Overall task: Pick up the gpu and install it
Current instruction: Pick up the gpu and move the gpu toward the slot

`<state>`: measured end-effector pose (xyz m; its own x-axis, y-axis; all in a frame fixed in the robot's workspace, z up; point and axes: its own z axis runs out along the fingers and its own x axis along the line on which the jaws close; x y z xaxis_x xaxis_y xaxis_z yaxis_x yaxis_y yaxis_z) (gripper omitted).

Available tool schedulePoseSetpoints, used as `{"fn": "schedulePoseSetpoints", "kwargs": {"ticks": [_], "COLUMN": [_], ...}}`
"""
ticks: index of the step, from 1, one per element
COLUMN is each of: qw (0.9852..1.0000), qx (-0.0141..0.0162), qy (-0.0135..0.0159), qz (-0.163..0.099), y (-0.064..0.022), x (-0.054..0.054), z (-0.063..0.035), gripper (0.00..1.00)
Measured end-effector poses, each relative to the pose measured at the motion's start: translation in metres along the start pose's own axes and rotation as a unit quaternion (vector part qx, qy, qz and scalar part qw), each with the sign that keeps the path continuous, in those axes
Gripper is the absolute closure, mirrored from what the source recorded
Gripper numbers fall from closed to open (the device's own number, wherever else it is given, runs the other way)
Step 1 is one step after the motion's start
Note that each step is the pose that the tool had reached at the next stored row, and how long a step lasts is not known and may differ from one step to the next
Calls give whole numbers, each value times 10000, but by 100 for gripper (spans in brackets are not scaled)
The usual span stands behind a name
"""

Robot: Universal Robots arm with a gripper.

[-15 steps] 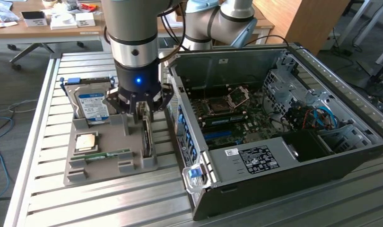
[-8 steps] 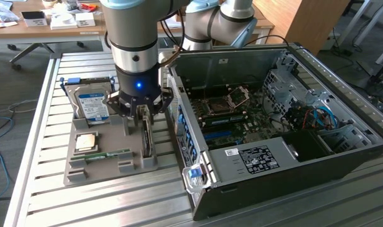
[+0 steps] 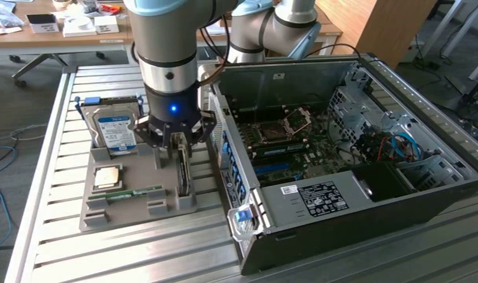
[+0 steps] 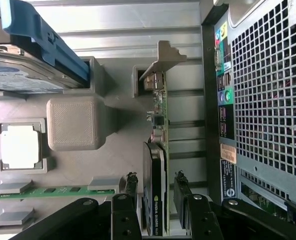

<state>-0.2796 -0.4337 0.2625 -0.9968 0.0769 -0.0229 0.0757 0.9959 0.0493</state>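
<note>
The gpu stands on edge in a slot of the grey holder tray, beside the open computer case. In the wrist view the gpu is a thin dark card with a green board edge, and its silver bracket is at the far end. My gripper hangs straight down over the card. Its two black fingers straddle the near end of the card, one on each side, with small gaps showing. The gripper is open.
The holder tray also carries a hard drive in a blue bracket, a silver processor and a green memory stick. The case lies on its side with the motherboard exposed. Its perforated rear panel is close beside the card.
</note>
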Motion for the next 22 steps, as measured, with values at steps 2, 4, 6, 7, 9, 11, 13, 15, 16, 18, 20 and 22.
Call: {"fn": "schedulePoseSetpoints", "kwargs": {"ticks": [2,4,6,7,9,11,13,15,16,18,20,22], "qw": [10000,10000,10000,10000,10000,10000,10000,10000,10000,10000,10000,10000], "qx": [1,2,4,6,5,6,6,7,6,7,6,8], "qy": [0,0,0,1,-1,0,-1,0,0,0,-1,1], "qz": [0,1,1,1,-1,0,0,1,1,0,0,0], "y": [0,-1,-1,-1,-1,-1,-1,-2,-2,-4,-5,-5], "x": [0,0,-4,-4,-11,-13,-13,-14,-14,-15,-16,-16], "z": [16,31,41,41,43,45,57,73,83,110,130,131], "gripper": [57,57,57,57,57,57,57,57,57,57,57,57]}}
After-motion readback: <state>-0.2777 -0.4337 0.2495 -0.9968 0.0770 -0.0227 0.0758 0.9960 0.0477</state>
